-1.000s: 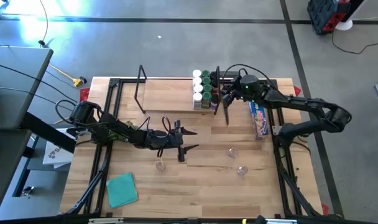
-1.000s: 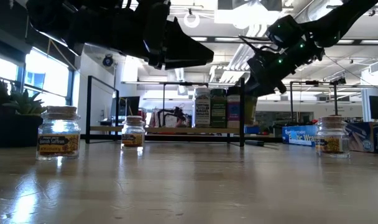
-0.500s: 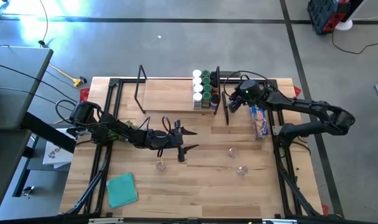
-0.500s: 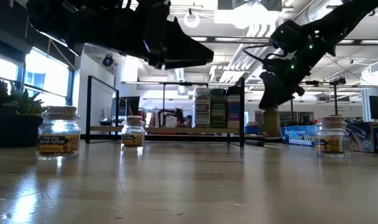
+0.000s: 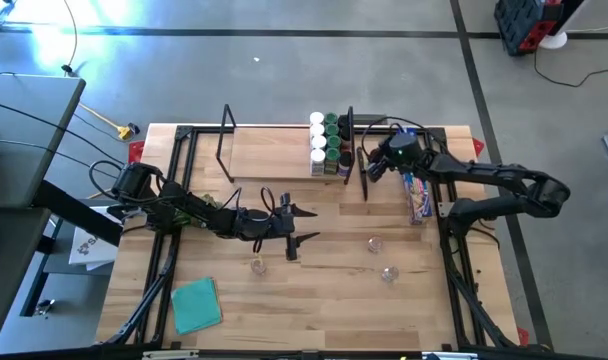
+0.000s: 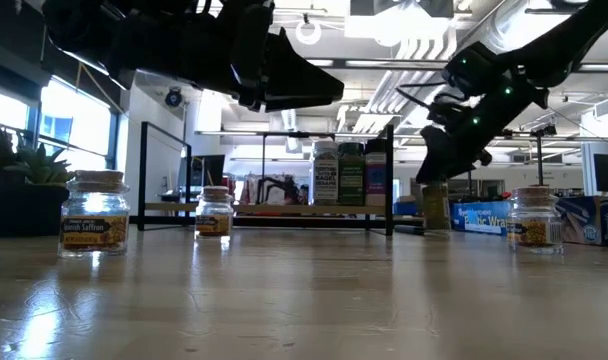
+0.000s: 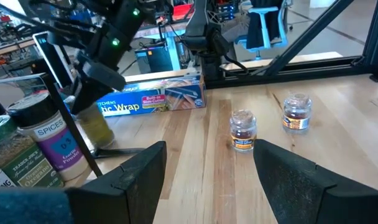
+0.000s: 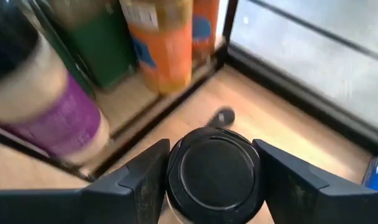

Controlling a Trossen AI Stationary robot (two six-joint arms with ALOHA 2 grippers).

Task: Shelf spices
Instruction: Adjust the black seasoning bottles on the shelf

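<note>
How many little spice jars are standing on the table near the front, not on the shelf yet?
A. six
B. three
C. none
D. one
B: the high view shows three small jars on the bare tabletop, one near the left gripper, plus two more farther right; the rest are grouped on the shelf, except one in the right gripper.

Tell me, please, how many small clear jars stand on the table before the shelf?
3 jars: one by the left gripper, two right of centre; none looks hidden.
</note>
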